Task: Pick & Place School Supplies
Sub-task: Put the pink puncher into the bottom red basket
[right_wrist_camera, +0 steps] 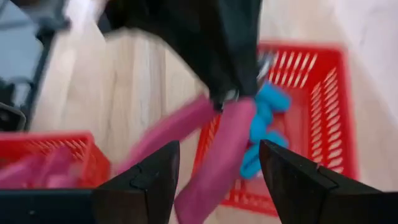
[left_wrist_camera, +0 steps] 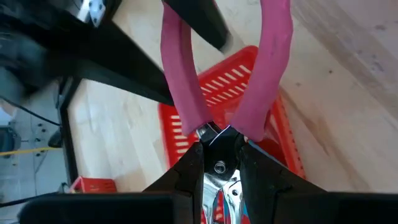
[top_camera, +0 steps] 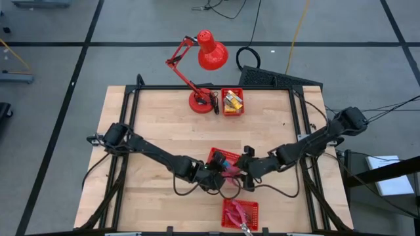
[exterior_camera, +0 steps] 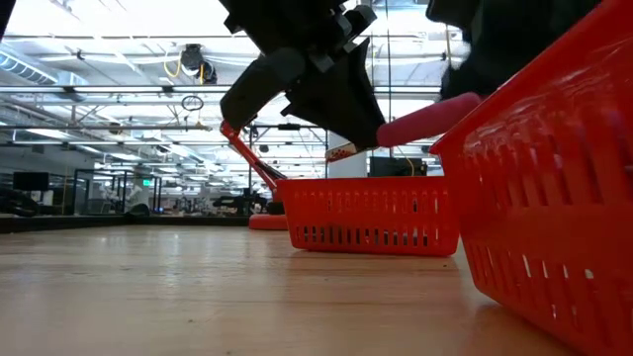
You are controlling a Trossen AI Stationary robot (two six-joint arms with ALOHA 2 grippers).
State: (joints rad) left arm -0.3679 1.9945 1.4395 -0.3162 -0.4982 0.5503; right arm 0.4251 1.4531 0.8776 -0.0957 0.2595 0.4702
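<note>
Red-handled pliers (top_camera: 231,172) with metal jaws hang above the middle red mesh basket (top_camera: 223,157), which holds light-blue eraser blocks (right_wrist_camera: 267,118). My left gripper (top_camera: 213,177) is shut on the pliers. My right gripper (right_wrist_camera: 217,180) is open, one finger on each side of just one of the pliers' two handles (right_wrist_camera: 214,158); I see no touch. The handle (exterior_camera: 425,119) also shows in the low view, sticking out from the dark grippers. My left gripper pinches the pliers' metal head at the pivot (left_wrist_camera: 219,167) between its two fingers. The two red handles (left_wrist_camera: 186,93) stretch away from the fingers toward my right gripper. The pliers are lifted clear, above the middle basket.
A second red basket (top_camera: 239,213) at the table's near edge holds more red-handled pliers. A third (top_camera: 231,101) at the far edge holds yellow pieces, next to the red desk lamp (top_camera: 203,65). Bare wood lies to the left and right of the baskets.
</note>
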